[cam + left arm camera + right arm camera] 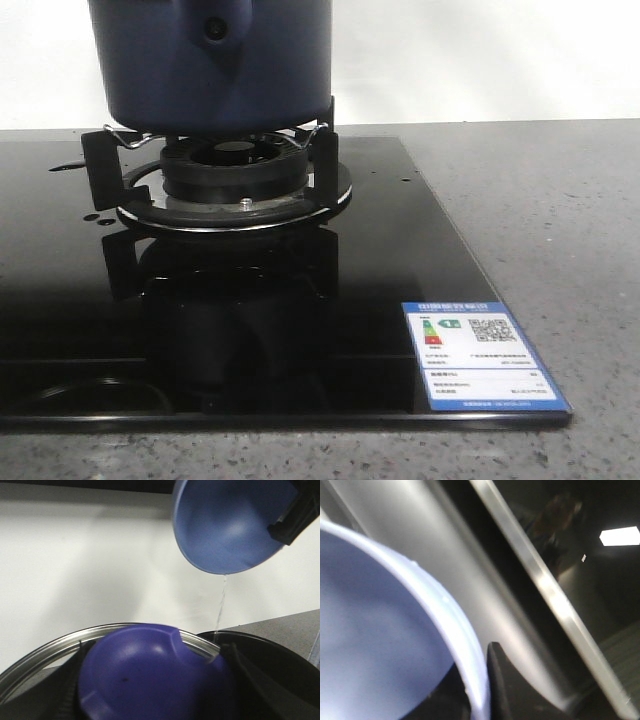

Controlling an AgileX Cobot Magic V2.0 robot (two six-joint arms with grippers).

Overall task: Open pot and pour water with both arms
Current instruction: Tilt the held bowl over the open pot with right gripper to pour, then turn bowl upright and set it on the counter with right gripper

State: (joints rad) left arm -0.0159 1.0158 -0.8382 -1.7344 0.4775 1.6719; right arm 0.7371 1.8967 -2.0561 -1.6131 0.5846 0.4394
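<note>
Front: dark navy pot (210, 65) on the burner grate (225, 165) of a glossy black cooktop (300, 330), grey counter (540, 210) alongside, no fingers visible. Left wrist: dark fingers (75, 680) clamped around a blue lid knob (150, 675), white wall (85, 565) beyond, tilted blue bowl (230, 525) above trickling water (220, 605). Right wrist: dark finger (505, 685) against a pale-blue bowl rim (445, 615), spread unclear, metal-edged pale panel beyond

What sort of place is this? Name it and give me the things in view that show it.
Most likely a kitchen cooktop, possibly a staged test one. A dark navy pot sits on a gas burner with metal supports, set in a black glass hob that still carries an energy-rating sticker, on a grey speckled counter.
</note>
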